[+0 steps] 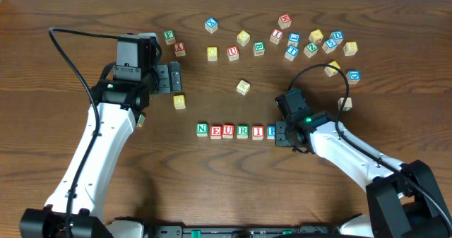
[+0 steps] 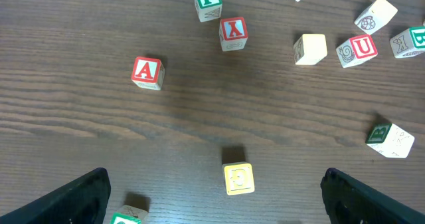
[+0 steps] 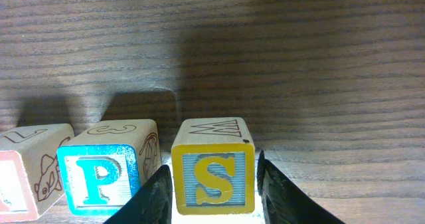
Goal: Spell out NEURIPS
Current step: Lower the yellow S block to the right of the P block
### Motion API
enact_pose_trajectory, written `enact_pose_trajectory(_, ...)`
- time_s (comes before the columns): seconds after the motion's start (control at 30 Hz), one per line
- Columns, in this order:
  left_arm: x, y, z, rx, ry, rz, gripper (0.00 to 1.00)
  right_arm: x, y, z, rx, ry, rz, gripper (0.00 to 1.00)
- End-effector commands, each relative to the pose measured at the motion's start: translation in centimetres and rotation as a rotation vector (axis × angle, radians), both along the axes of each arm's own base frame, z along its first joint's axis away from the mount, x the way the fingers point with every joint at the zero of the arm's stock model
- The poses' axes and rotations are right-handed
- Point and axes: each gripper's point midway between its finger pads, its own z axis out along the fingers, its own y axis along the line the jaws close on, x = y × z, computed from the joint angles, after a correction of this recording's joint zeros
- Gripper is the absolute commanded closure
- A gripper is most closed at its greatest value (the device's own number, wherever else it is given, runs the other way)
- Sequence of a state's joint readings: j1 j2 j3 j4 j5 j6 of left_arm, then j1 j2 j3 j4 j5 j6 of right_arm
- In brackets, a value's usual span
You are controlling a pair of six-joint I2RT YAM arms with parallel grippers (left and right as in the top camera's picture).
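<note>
A row of cubes reads N (image 1: 202, 129), E (image 1: 215, 131), U (image 1: 228, 131), R (image 1: 243, 131), I (image 1: 258, 131) across the front middle of the table. The blue P (image 3: 98, 177) follows, with the yellow S (image 3: 213, 177) right beside it. My right gripper (image 3: 214, 184) straddles the S, which rests on the table, and a thin gap shows at the right finger (image 3: 285, 197). From overhead this gripper (image 1: 282, 132) hides the S and part of the P. My left gripper (image 1: 174, 77) hovers open at the back left with nothing between its fingers.
A yellow cube (image 2: 238, 178) lies just ahead of the left gripper, with a red A cube (image 2: 147, 72) beyond it. Several loose cubes are scattered at the back right (image 1: 311, 44). One pale cube (image 1: 243, 87) sits alone behind the row.
</note>
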State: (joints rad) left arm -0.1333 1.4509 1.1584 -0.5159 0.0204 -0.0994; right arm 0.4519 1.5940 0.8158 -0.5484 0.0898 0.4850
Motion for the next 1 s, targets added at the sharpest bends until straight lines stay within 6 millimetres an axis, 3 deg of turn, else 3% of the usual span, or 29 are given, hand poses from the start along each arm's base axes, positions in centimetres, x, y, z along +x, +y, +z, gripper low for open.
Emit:
enact_pose_trajectory(0.0,0.4,0.2,1.6,0.004,-0.042,0.0,0.0,-0.1,-0.5,-0.3,-0.018,0.005,0.001,0.61)
enact_pose_trajectory(0.97,0.4,0.2,1.6,0.005,-0.041,0.0,0.0,0.4,-0.3,0.9,-0.023,0.004,0.001,0.63)
